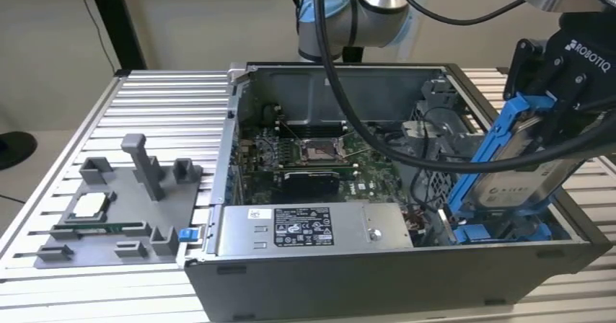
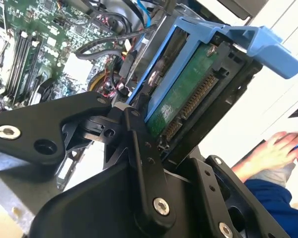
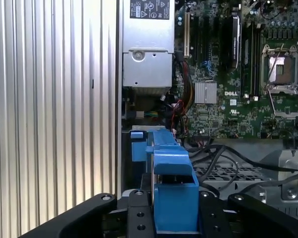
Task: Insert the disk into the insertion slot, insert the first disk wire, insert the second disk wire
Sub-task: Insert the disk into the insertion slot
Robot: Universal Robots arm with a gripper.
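Closest to the lens is your end effector [image 3: 174, 206], and its black fingers [image 2: 139, 130] are clamped on the disk [image 2: 185, 91], gripping across the blue frame near one end. So the disk is up in the air in the grip, not seated.

What matters is the angle. In the exterior view the disk [image 1: 513, 180] stands steep rather than flat. Its long axis runs from the end effector [image 1: 561, 114] down and toward the exterior view's left. The low end sits right by the blue rails of the insertion slot [image 1: 506, 231], in the corner of the case [image 1: 385, 280] beside the power-supply box [image 1: 303, 229]. I can't tell whether that end is touching the rails.

So the slot is pretty much straight below your grip. I'd judge the disk is lined up over the bay and close to its plane.
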